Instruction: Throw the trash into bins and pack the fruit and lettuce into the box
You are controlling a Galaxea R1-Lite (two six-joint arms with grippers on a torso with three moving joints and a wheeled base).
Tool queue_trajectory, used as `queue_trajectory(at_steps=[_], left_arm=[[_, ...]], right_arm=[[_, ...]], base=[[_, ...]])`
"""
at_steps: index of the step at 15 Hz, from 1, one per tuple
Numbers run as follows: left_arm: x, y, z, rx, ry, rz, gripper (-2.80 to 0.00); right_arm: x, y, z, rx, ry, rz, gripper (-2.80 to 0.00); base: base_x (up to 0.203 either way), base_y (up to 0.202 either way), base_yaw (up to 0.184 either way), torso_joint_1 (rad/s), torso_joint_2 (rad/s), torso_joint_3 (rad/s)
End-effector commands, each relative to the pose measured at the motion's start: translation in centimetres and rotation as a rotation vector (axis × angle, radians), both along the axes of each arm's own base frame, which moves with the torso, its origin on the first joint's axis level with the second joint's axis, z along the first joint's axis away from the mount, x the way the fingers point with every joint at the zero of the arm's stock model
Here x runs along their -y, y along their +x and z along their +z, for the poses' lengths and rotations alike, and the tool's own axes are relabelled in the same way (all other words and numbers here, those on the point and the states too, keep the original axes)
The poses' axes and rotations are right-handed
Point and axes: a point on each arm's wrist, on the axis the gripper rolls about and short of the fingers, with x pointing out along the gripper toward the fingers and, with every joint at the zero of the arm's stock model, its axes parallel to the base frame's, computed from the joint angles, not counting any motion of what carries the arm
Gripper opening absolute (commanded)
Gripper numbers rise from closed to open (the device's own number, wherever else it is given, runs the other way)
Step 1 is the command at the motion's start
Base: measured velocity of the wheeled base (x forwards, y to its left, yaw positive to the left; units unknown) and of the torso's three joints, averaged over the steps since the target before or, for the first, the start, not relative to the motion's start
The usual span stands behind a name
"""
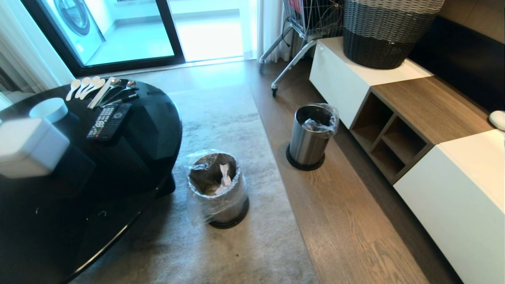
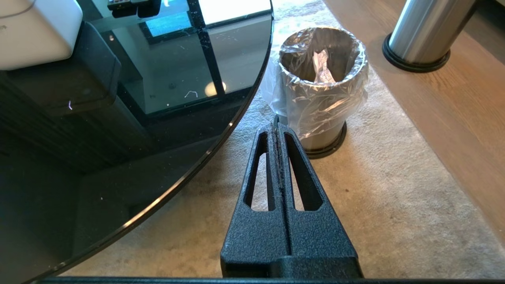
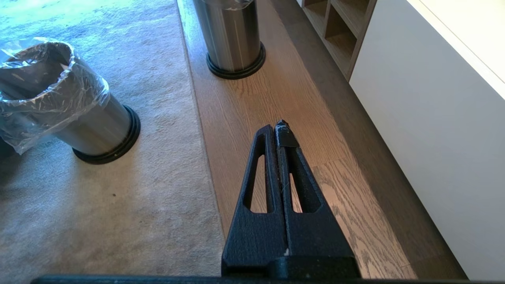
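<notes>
Two steel bins with clear liners stand on the floor. The near bin [image 1: 217, 189] is on the carpet beside the table and has a white crumpled scrap [image 1: 225, 175] inside. The far bin [image 1: 311, 136] stands on the wood floor with a crumpled greyish mass in it. The white box [image 1: 29, 146] sits on the black glass table [image 1: 130, 157] at the left. Fruit and lettuce are out of view. My left gripper [image 2: 277, 120] is shut and empty over the carpet, pointing at the near bin [image 2: 321, 98]. My right gripper [image 3: 278, 125] is shut and empty above the wood floor.
A white bowl [image 1: 49, 109], a remote [image 1: 108, 121] and spoons [image 1: 90, 85] lie on the table. A low white and wood cabinet [image 1: 414, 118] runs along the right, with a woven basket [image 1: 388, 31] on it. A wire cart [image 1: 300, 35] stands behind.
</notes>
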Motion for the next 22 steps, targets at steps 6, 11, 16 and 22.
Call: queue_trajectory(at_steps=[6, 11, 16, 22], left_arm=[[0.0, 0.0, 0.0, -0.001, 0.001, 0.0, -2.8], [0.0, 0.0, 0.0, -0.001, 0.001, 0.0, -2.8], [0.0, 0.0, 0.0, -0.001, 0.001, 0.0, -2.8], [0.0, 0.0, 0.0, -0.001, 0.001, 0.0, -2.8]], right_arm=[[0.0, 0.01, 0.01, -0.001, 0.0, 0.0, -2.8], [0.0, 0.01, 0.01, -0.001, 0.0, -0.001, -2.8], [0.0, 0.01, 0.01, -0.001, 0.0, 0.0, -2.8], [0.0, 0.01, 0.01, -0.001, 0.0, -0.001, -2.8]], base=[[0.0, 0.0, 0.0, 0.0, 0.0, 0.0], [0.0, 0.0, 0.0, 0.0, 0.0, 0.0], [0.0, 0.0, 0.0, 0.0, 0.0, 0.0], [0.0, 0.0, 0.0, 0.0, 0.0, 0.0]])
